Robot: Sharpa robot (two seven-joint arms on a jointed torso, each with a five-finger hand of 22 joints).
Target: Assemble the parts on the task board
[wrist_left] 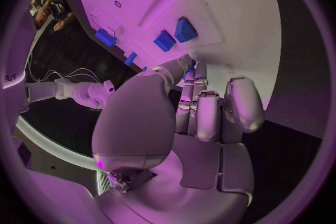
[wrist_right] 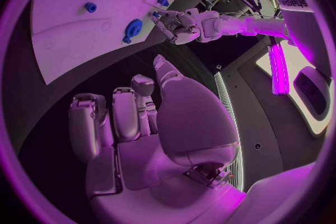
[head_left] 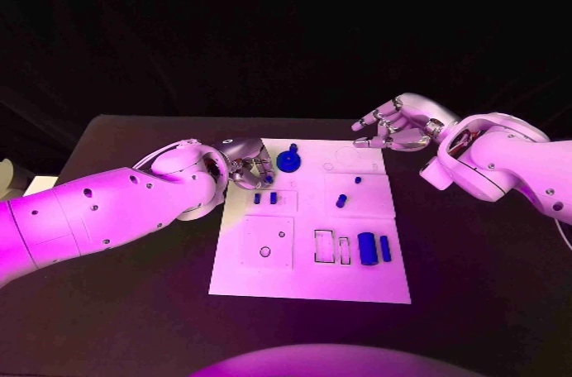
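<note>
- The left hand (head_left: 248,167) lies over the left edge of the flat white task board (head_left: 310,286), its silver fingers curled in. Whether it grips anything I cannot tell; the left wrist view shows a sliver of blue (wrist_left: 189,71) at its fingertips, perhaps a part.
- Just beside that hand stands a round blue disc-shaped part (head_left: 288,159) with a short stem on top.
- 2 small blue block parts (head_left: 264,198) sit side by side near the left hand, on the board's left half.
- The right hand (head_left: 397,126) hovers at the board's far right corner, fingers apart and loosely bent, holding nothing.
- A short blue peg (head_left: 341,201) stands near the board's middle, with a smaller blue stud (head_left: 358,179) just beyond it.
- 2 blue bar-shaped parts (head_left: 374,249) lie side by side toward the near right, next to empty rectangular outlines (head_left: 332,247).
</note>
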